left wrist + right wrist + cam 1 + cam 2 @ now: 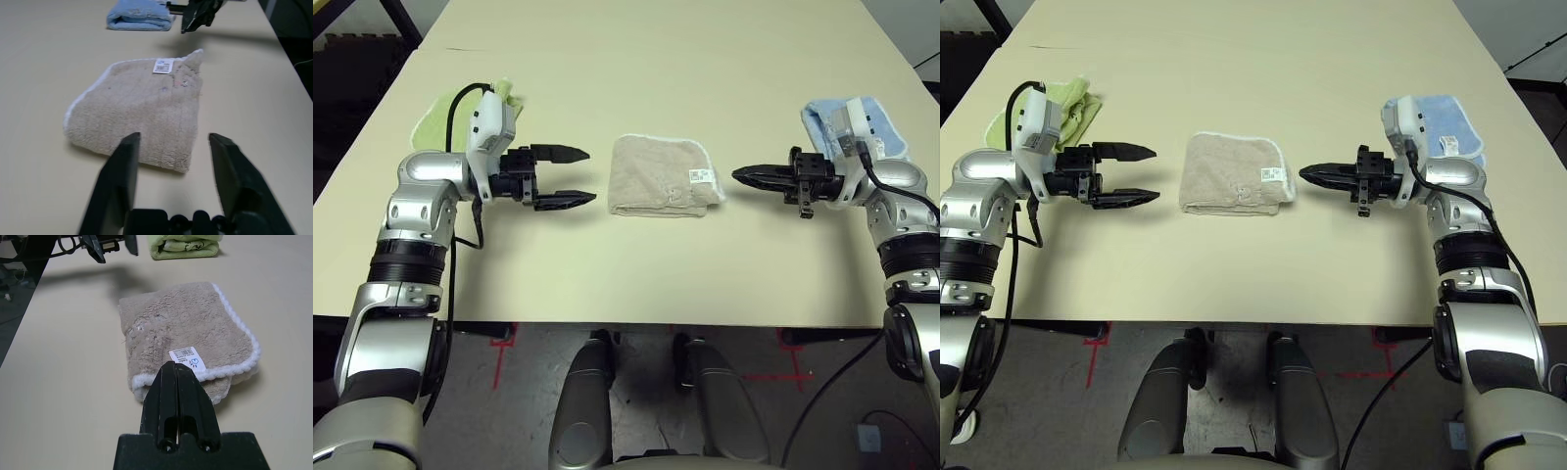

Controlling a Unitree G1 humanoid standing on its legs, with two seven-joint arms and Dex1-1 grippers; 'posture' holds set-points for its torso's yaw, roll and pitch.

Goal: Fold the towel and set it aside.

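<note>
The beige towel [661, 174] lies folded in the middle of the table, white edging along its far and right sides and a white tag [702, 176] near its right end. My left gripper [583, 176] hovers just left of it, open, with nothing between the fingers [120, 171]. To the towel's right my right gripper [740, 175] points at it, shut and empty, a short gap away. The right wrist view shows the shut fingers [177, 396] in front of the tagged corner [186, 356].
A folded lime-green towel [445, 117] lies behind my left arm at the table's left. A folded light blue towel [857, 122] lies behind my right arm at the table's right. The table's front edge [607, 318] runs much nearer to me than both grippers.
</note>
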